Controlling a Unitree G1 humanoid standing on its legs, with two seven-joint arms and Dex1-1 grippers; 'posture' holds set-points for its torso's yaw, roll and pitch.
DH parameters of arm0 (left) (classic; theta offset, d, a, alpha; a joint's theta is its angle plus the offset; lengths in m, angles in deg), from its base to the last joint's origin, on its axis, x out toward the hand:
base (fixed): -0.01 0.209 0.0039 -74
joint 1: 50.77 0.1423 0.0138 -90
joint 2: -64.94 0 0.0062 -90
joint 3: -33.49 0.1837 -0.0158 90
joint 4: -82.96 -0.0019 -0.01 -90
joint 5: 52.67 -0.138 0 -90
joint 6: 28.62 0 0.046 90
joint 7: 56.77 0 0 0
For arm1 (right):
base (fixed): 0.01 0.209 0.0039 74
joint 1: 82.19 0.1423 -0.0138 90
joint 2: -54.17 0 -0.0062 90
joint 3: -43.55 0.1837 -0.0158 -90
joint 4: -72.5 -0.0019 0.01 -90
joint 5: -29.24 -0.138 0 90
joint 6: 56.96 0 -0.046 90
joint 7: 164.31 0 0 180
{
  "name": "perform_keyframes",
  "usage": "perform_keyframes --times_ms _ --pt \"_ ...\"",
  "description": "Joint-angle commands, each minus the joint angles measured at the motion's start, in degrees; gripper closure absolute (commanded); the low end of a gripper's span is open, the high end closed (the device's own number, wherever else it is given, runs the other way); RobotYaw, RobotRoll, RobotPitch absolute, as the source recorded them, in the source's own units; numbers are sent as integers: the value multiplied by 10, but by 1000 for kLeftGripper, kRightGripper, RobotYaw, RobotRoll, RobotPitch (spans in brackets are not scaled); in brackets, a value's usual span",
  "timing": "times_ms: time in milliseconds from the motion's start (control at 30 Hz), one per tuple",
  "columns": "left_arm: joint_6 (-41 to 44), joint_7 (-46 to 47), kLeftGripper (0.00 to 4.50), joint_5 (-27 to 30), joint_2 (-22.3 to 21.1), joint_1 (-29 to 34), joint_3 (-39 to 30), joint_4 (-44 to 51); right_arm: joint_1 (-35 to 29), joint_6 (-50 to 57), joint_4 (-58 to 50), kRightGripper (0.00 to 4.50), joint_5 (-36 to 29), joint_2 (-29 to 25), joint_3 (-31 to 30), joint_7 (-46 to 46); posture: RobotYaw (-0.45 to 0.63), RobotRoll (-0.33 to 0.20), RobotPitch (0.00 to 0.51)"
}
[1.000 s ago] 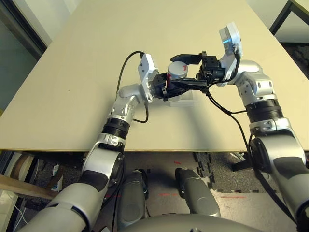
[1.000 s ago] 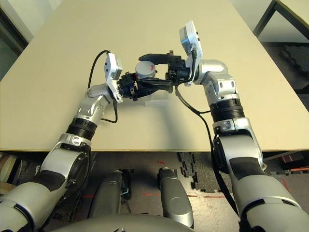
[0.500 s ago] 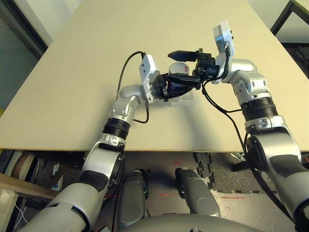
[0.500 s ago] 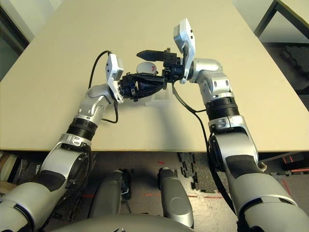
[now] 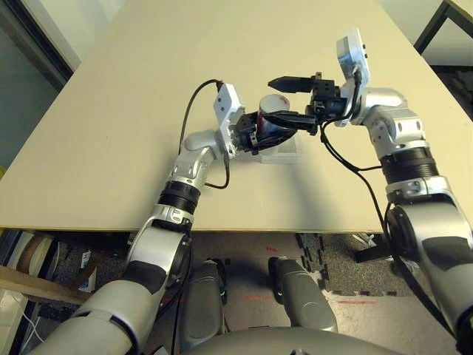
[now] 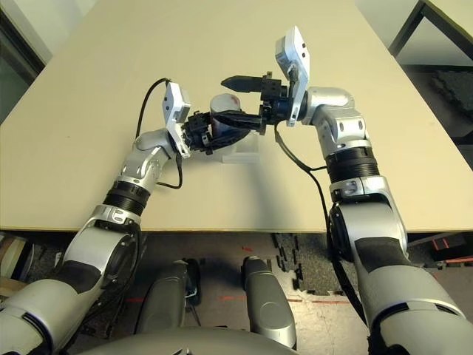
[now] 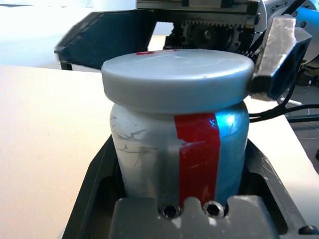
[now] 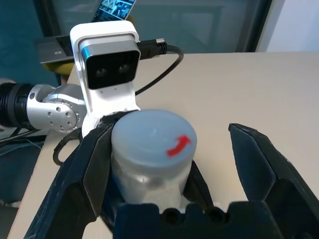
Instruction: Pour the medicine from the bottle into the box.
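Observation:
My left gripper (image 5: 275,132) is shut on the body of the silver-grey bottle (image 7: 174,144), held just above the clear plastic box (image 5: 287,153) near the table's middle. The bottle has a red stripe and its round grey cap (image 8: 154,142), marked with a red arrow, is on. My right gripper (image 5: 270,100) is open and straddles the cap. One finger (image 8: 84,169) lies close against the cap's side, while the other finger (image 8: 259,164) stands well apart. The medicine is hidden inside the capped bottle.
The beige table (image 5: 148,89) stretches wide around the two grippers. Its front edge (image 5: 222,231) runs just below the forearms. A dark table leg (image 5: 432,26) stands off the far right corner. My left arm's white wrist camera (image 8: 107,64) sits close behind the bottle.
My right gripper slid in toward the bottle, then eased back a little to the right, staying open around the cap. The left gripper still holds the bottle in the same spot.

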Motion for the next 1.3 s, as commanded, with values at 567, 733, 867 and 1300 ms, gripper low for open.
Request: perform_keyframes --times_ms 567,733,867,1300 --pt "-19 -16 1780 -5 -8 1 2 -9 -61 101 -107 0 -64 -73 34 -50 -275 0 129" --pt "-18 -16 1780 -5 -6 -1 3 -8 -61 105 -126 0 -64 -45 27 -31 -275 0 128" --pt "-19 -17 1780 -5 -7 -2 3 -8 -58 100 -127 0 -62 -27 25 -20 -275 0 128" --pt "-21 -18 1780 -6 -6 -10 3 -16 -24 51 -69 0 -30 19 13 11 -274 0 130"
